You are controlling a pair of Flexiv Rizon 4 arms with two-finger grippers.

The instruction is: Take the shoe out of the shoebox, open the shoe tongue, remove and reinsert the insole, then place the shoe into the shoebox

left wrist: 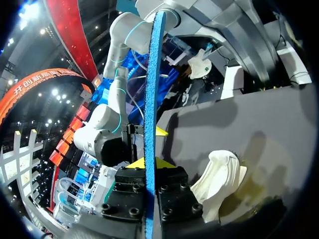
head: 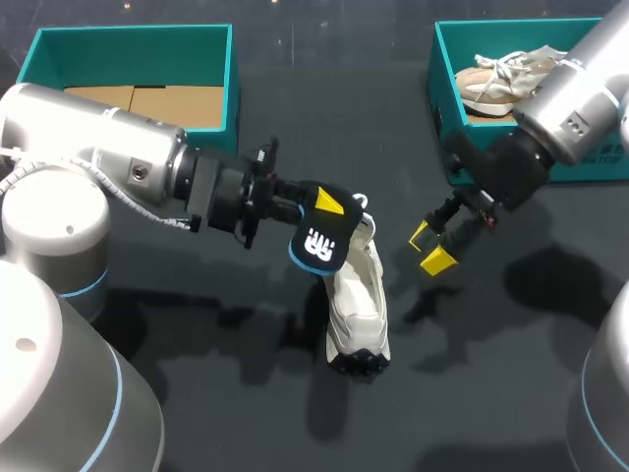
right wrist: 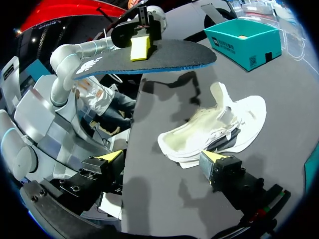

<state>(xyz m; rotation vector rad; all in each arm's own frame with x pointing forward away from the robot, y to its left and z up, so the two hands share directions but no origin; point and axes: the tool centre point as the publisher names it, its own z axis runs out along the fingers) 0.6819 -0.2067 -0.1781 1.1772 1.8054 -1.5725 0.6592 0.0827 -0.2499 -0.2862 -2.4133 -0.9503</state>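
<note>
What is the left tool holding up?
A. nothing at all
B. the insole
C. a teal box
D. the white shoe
B: the left tool is shut on the dark insole, up in the air over the white shoe, which sits on the table.
</note>
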